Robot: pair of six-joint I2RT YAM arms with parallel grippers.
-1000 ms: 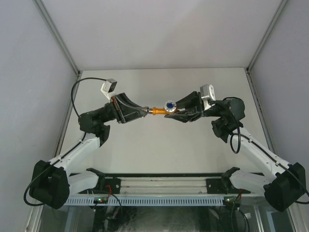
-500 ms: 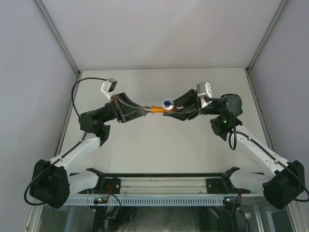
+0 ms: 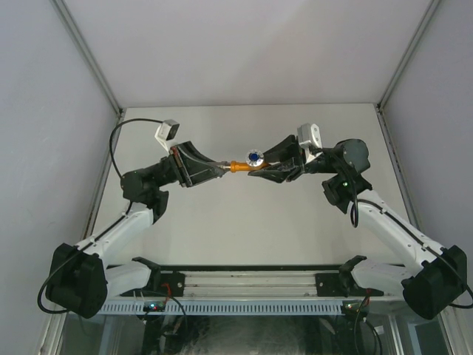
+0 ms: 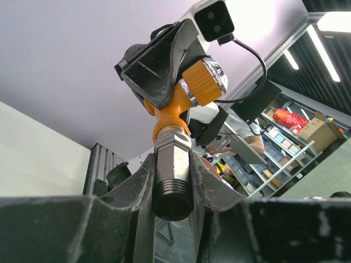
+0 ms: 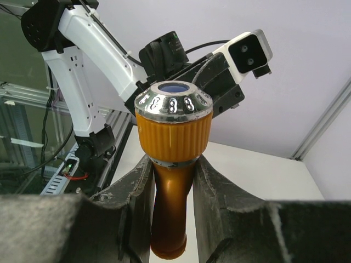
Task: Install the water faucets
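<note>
The orange-yellow water faucet point(image 3: 244, 166) hangs in the air between my two grippers, its blue-centred knob point(image 3: 254, 157) facing up. My right gripper point(image 3: 261, 168) is shut on the faucet's body just under the knob. In the right wrist view the ribbed knob point(image 5: 173, 129) sits above my fingers point(image 5: 137, 192) and the spout point(image 5: 169, 230) runs down between them. My left gripper point(image 3: 219, 168) is shut on a grey metal pipe fitting point(image 4: 173, 150). The fitting meets the faucet's threaded end point(image 4: 171, 127), and its open threaded end points at the left wrist camera.
The white table point(image 3: 244, 237) lies below the held parts, with grey side walls and aluminium corner posts point(image 3: 89, 59) around it. The arm bases and a rail point(image 3: 244, 285) run along the near edge.
My right gripper has rolled and shifted slightly left and away with the faucet, so the knob has moved a little left. The left gripper has stayed still.
</note>
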